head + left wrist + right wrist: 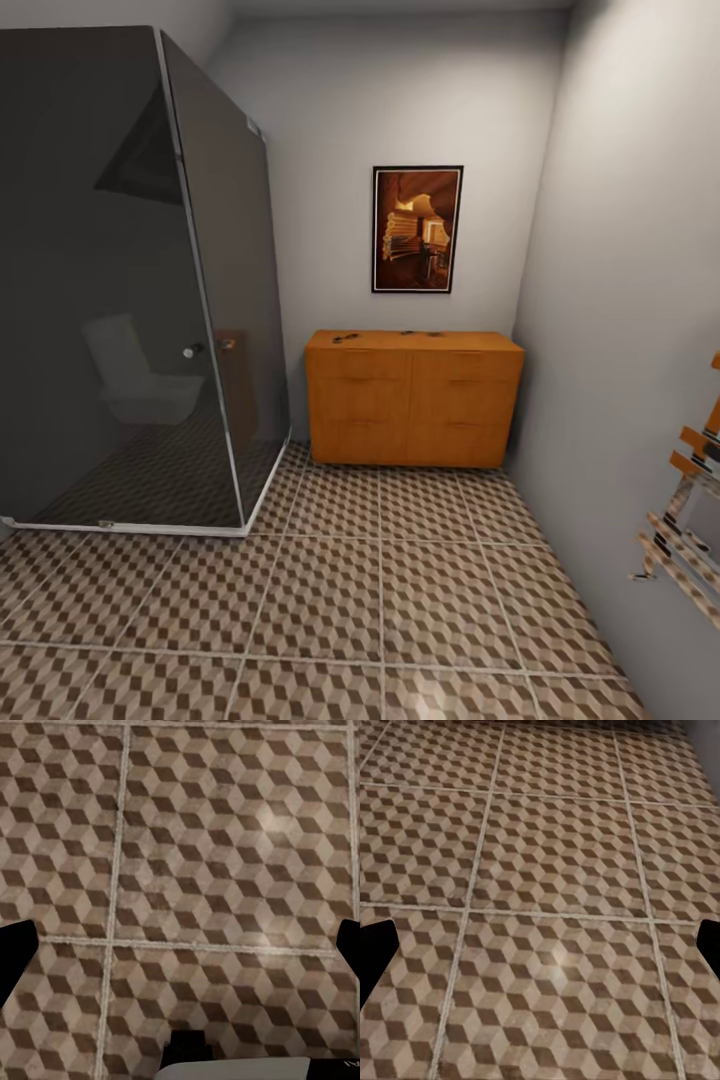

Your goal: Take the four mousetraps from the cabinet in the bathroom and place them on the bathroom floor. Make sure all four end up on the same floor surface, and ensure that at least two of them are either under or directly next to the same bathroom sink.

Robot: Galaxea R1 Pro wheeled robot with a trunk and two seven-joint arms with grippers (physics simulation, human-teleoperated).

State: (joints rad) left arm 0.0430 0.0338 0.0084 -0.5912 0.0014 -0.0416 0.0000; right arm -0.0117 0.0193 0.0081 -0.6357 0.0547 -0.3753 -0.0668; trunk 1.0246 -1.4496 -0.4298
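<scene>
Head view has the cabinet (413, 398) straight ahead across the bathroom floor (330, 590), well apart from both spread, empty grippers.

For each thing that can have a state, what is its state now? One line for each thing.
cabinet: all drawers shut; small dark items lie on its top.
shower cabin: glass door shut.
left gripper: open, empty, above the bathroom floor.
right gripper: open, empty, above the floor.
</scene>
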